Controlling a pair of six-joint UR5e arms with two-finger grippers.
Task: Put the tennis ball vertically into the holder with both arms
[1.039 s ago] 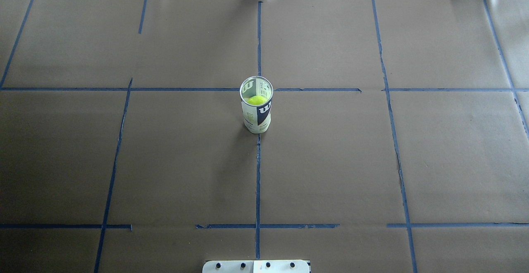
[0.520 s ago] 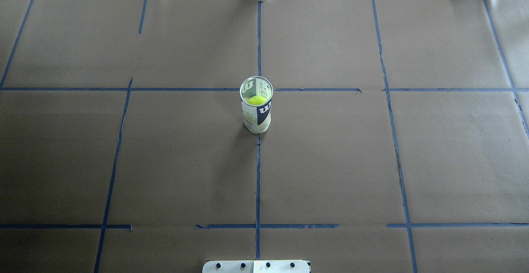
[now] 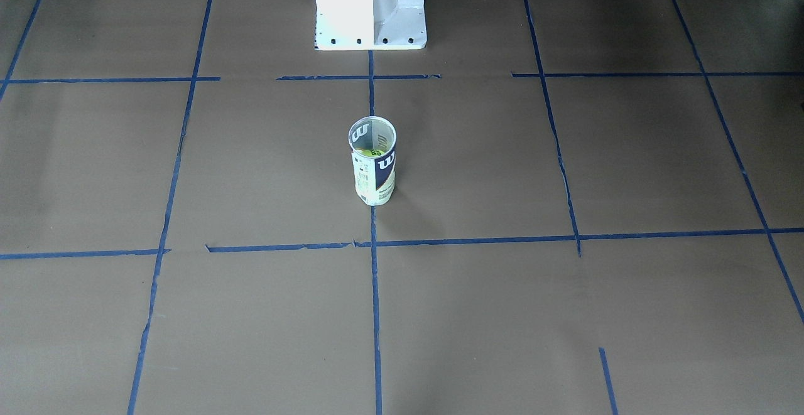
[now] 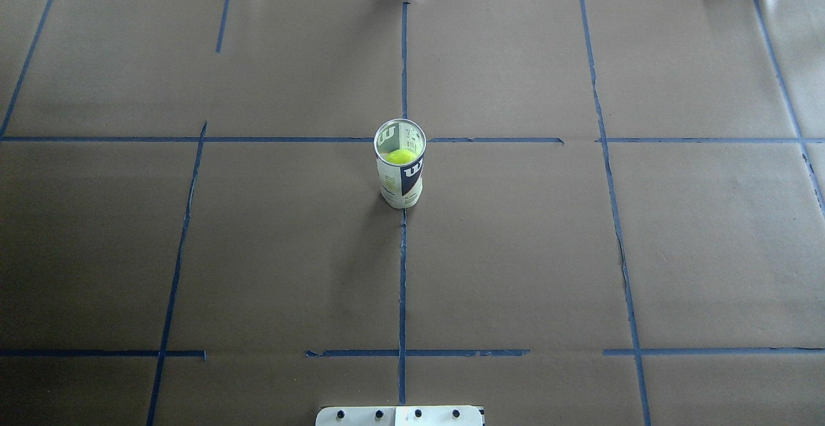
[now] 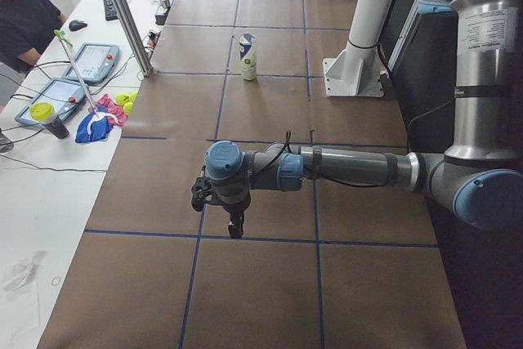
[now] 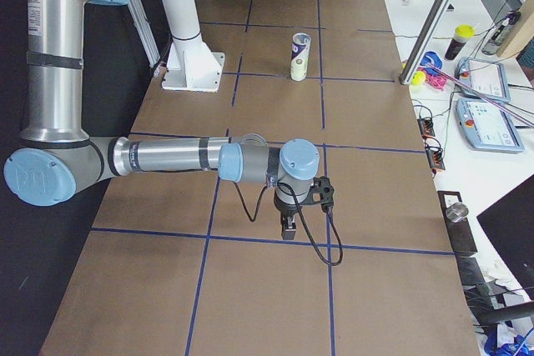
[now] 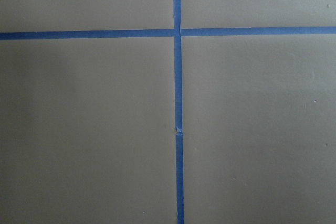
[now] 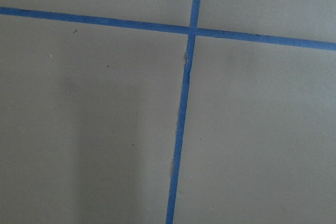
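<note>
At mid-table the can (image 4: pixel 399 174) stands upright on a tape line (image 4: pixel 403 271) with the tennis ball (image 4: pixel 401 156) down inside it, so the insertion looks done; what is left, I judge, is to keep clear so nothing tips it. Left gripper (image 5: pixel 235 225) and right gripper (image 6: pixel 288 228) hang over brown paper (image 4: pixel 515 252) at opposite table ends, seen only from the side cameras, so I cannot tell whether their fingers are apart or together. Wrist views show only tape; the ball's depth is hard to make out.
</note>
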